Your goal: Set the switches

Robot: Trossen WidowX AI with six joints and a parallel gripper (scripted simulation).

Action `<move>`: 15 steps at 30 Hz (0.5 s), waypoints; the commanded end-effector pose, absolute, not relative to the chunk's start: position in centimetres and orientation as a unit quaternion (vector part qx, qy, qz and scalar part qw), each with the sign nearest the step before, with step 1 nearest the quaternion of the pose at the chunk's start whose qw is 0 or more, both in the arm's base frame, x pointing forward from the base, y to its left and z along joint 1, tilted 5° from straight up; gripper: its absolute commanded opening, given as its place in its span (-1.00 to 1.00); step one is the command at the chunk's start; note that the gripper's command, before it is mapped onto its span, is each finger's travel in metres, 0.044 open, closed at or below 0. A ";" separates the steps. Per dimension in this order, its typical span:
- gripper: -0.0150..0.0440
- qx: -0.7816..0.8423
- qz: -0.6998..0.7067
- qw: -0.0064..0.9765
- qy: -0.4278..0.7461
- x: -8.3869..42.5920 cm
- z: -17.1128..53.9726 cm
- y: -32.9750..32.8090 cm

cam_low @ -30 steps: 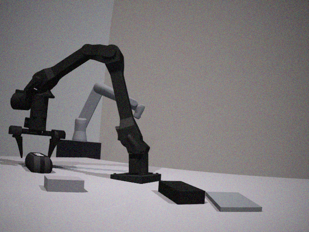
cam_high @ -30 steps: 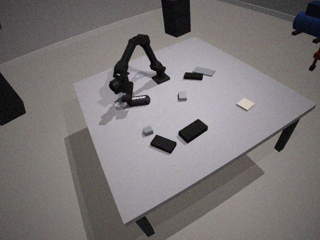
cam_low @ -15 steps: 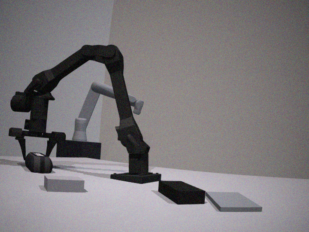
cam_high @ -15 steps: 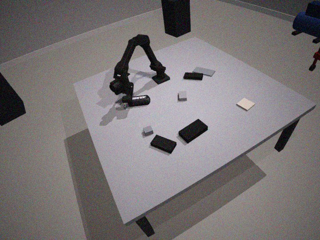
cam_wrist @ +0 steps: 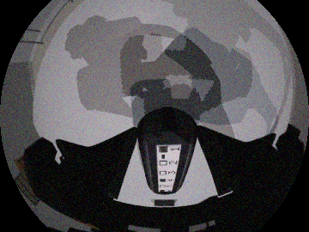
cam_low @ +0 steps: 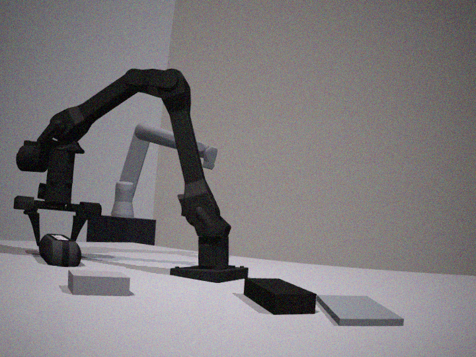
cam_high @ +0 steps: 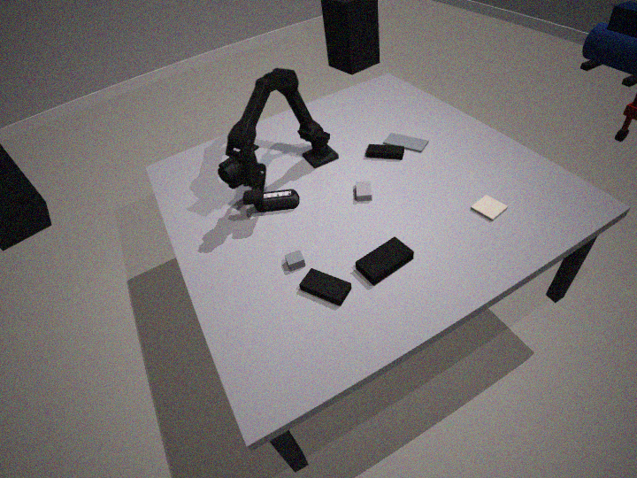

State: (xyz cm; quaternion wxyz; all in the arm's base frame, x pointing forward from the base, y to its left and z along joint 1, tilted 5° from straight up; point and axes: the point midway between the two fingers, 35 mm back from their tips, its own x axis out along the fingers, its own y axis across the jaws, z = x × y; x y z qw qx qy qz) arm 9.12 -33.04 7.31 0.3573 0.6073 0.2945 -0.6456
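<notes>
The dark controller unit [cam_high: 278, 204] [cam_low: 60, 255] [cam_wrist: 167, 118] lies on the bench with its white label [cam_wrist: 168, 167] facing up, so its switches are in view. In the wrist view the label's squares read 1 filled, 2 empty, 3 empty, 4 filled, 5 empty; the sixth, at the far edge, looks dark but is cramped. My gripper [cam_low: 55, 242] [cam_wrist: 167, 130] points down over the unit, one finger on each long side. Both fingertips appear to press its sides, and I see no gap between them and the unit.
Near the unit are two small grey blocks [cam_high: 363, 190] [cam_high: 295, 260]. Black modules [cam_high: 385, 259] [cam_high: 326, 287] lie farther forward. Another black module [cam_high: 385, 150] [cam_low: 279, 295] and a grey-blue plate [cam_high: 411, 142] [cam_low: 361, 309] lie beyond the arm's base. A cream tile [cam_high: 489, 207] lies right.
</notes>
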 end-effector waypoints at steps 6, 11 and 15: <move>0.65 0.608 -0.645 0.357 0.294 9.3 7.8 -32.9; 0.65 0.608 -0.645 0.357 0.294 9.3 8.2 -32.7; 0.65 0.608 -0.645 0.357 0.294 9.4 8.4 -32.6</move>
